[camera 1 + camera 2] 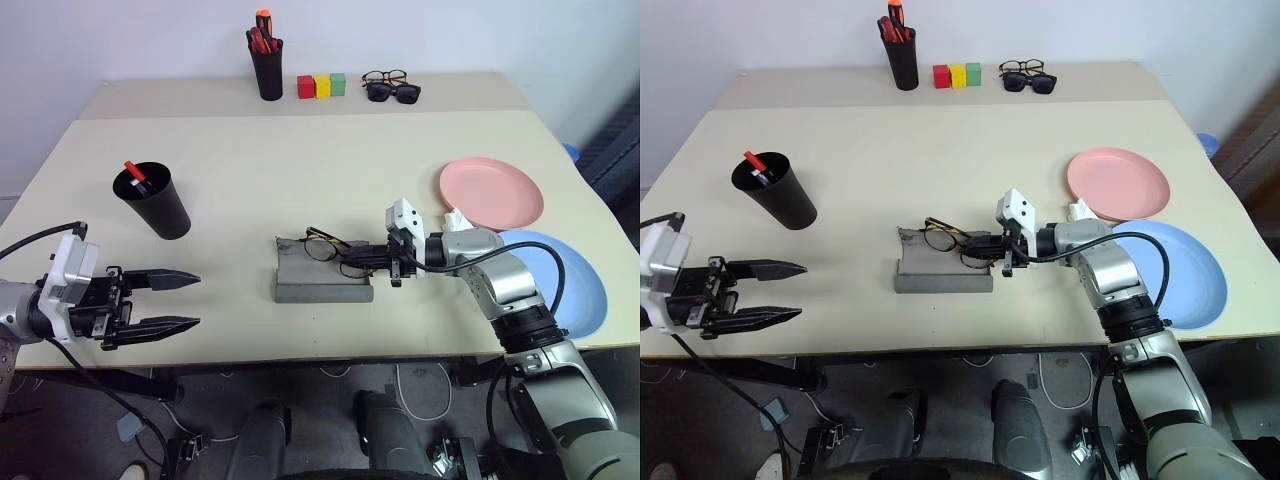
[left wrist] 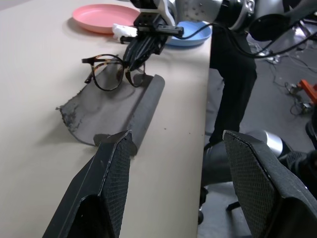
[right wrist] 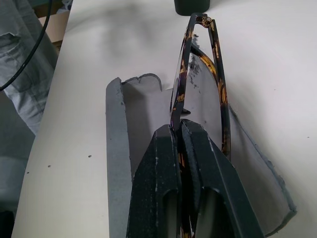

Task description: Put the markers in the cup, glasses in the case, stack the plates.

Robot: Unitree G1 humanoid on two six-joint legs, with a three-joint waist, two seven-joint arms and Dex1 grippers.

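Right wrist view: glasses (image 3: 198,74) over open case (image 3: 143,124)

- The cup (image 1: 153,201), matte black and tapered, is seen upright at the left of the head views, with the red-capped marker (image 1: 133,174) standing in it.
- The glasses (image 1: 325,245), thin-framed with tortoiseshell tints, are held over the open grey case (image 1: 318,272) at centre.
- The pink plate (image 1: 490,191) and blue plate (image 1: 570,283) are seen side by side, unstacked, at right of the head views.
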